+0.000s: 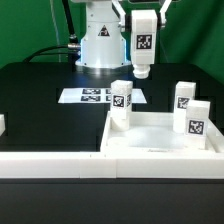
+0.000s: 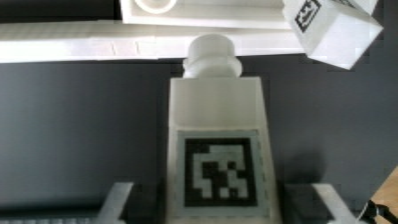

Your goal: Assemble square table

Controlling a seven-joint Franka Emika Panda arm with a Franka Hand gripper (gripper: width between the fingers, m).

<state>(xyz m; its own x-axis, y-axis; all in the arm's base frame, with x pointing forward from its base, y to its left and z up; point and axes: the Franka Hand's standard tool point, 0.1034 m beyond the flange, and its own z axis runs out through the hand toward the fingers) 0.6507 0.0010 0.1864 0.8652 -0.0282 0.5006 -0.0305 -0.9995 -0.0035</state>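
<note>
My gripper [image 1: 142,30] is shut on a white tagged leg [image 1: 142,55] and holds it upright in the air, above and behind the square tabletop [image 1: 150,130]. In the wrist view the leg [image 2: 217,110] fills the middle between my fingers [image 2: 128,200], with its tag facing the camera and its round peg end pointing away. The tabletop lies rim up at the exterior view's lower right. Three tagged legs stand upright at its corners: one on the left [image 1: 121,102], two on the right [image 1: 184,97] [image 1: 198,118]. One of them shows in the wrist view [image 2: 334,32].
The marker board [image 1: 95,96] lies flat in front of the robot's base [image 1: 104,45]. The long white low wall [image 1: 50,162] runs along the front edge, against the tabletop. A small white piece [image 1: 2,125] shows at the exterior view's left edge.
</note>
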